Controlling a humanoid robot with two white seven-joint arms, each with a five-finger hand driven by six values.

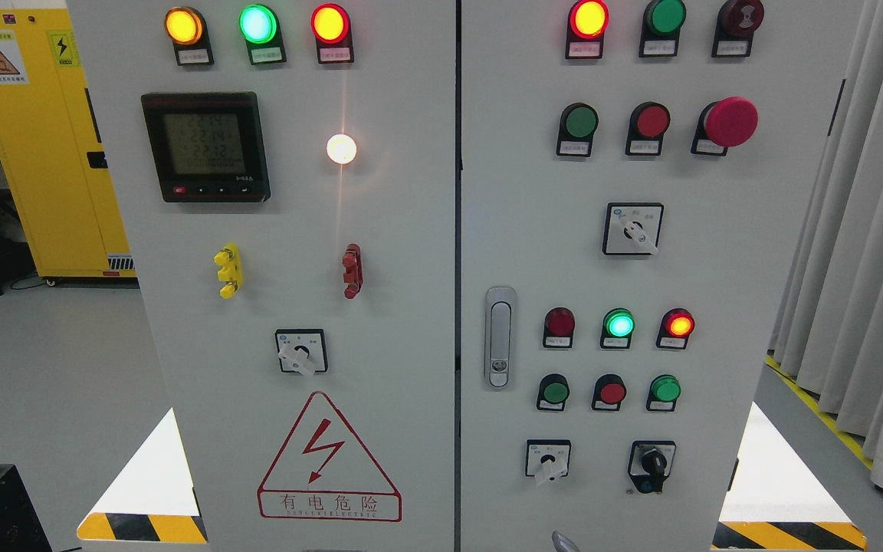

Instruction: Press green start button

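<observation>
Stiff, springy green push button [555, 391] well above a grey sliver of robot hand [562, 541], its state unreadable; probably needs one square fingertip press mid-cap, no grasp.

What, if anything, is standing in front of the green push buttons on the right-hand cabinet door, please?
Nothing visible covers the green button in the upper row or the two green buttons lower down. Only a grey sliver of one hand is identifiable in this view.

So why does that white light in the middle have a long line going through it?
In the head view, the white lamp is so bright that it glares, smearing a thin vertical streak up and down the left cabinet door; the meter screen nearby looks dim, its digits hard to read.
</observation>
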